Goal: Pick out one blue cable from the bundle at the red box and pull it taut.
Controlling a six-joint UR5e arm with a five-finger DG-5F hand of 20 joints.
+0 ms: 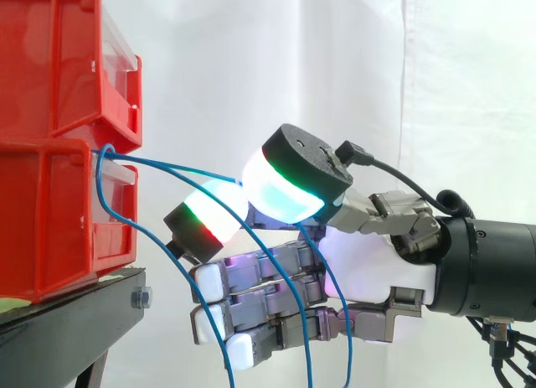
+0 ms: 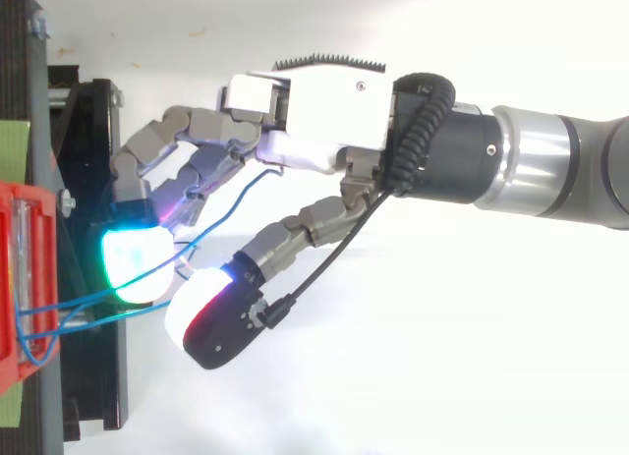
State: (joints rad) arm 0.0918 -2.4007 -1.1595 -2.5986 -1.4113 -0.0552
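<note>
Several thin blue cables come out of the lower red box [image 1: 50, 220] at its front edge. One blue cable [image 1: 167, 166] runs almost level to the right and passes between two glowing fingertip pads [image 1: 213, 208]. My hand [image 1: 377, 262] reaches in from the right, with its thumb and one finger closed in a pinch on this cable. Its other fingers are curled underneath. From above, the same cable [image 2: 88, 303] leaves the red box [image 2: 20, 268], passes between the pads and trails on toward my hand [image 2: 314, 121]. The other blue cables [image 1: 219, 338] hang slack in loops below the hand.
A second red box [image 1: 59, 61] is stacked on the lower one. Both rest on a black stand [image 1: 75, 312] at the left. A white curtain [image 1: 335, 69] hangs behind.
</note>
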